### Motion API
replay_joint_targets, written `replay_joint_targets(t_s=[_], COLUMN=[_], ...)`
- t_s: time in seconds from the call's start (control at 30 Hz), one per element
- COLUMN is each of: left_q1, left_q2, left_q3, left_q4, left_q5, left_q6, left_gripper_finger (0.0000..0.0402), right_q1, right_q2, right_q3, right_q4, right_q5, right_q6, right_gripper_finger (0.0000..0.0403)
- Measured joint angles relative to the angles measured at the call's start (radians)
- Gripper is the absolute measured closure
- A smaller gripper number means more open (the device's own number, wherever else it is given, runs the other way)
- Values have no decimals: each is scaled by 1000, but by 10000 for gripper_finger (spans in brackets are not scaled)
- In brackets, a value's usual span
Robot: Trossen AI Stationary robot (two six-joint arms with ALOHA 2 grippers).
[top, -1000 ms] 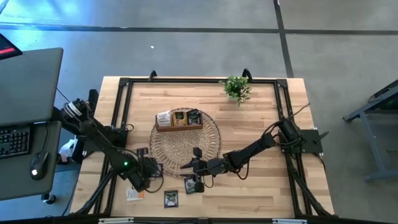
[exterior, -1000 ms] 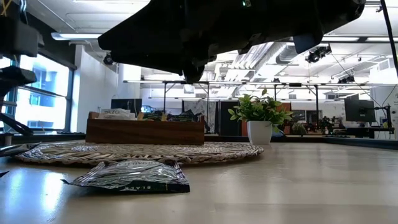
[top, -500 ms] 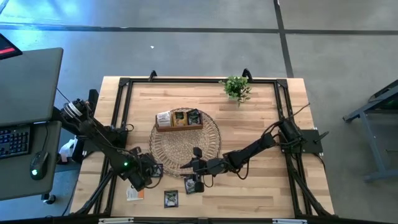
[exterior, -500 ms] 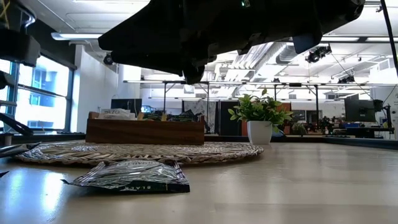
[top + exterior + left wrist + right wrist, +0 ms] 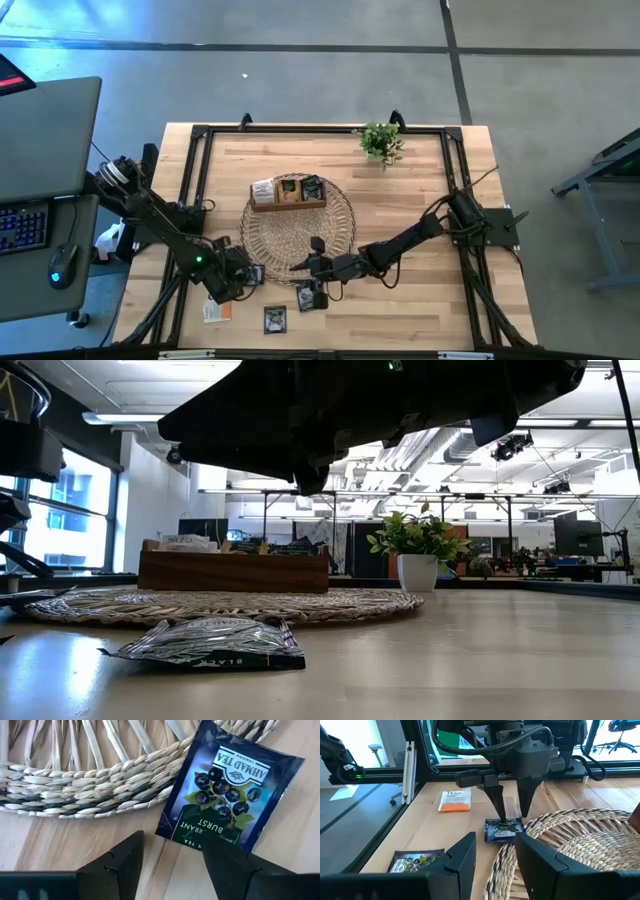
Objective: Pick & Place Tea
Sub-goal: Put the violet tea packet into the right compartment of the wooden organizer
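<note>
My left gripper is open and points down over a dark blue tea packet. That packet lies half on the round woven mat's rim, half on the table. The fingers stand on either side of its near corner, as the left wrist view shows. My right gripper is open above the mat's near edge. Other packets lie flat on the table: a dark one, another dark one and a white-and-orange one. More packets stand in the wooden tray.
The wooden tray sits on the mat's far part, and a small potted plant stands near the far edge. Black frame rails run along the table's sides. Bare wood lies to the right of the mat. A desk with a keyboard stands beyond the left edge.
My left arm has shifted slightly by the mat's near-left rim, and its gripper stays over the dark blue packet. The right arm and the packets have kept still.
</note>
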Motion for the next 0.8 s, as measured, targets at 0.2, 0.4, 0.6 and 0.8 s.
replay_joint_targets(t_s=[0.2, 0.4, 0.6, 0.8], left_q1=[1, 2, 0, 0], left_q2=[0, 1, 12, 11], left_q3=[-17, -18, 63, 169], left_q4=[3, 26, -25, -64], left_q5=[11, 11, -3, -34], left_q6=[-7, -7, 39, 130], left_gripper_finger=[273, 383, 387, 398], right_q1=[0, 0, -1, -32], right_q2=[0, 0, 0, 0], right_q3=[0, 0, 0, 0], right_q4=[0, 0, 0, -1], right_q5=[-31, -44, -46, -51], right_q6=[-2, 0, 0, 100], right_gripper_finger=[269, 269, 269, 269])
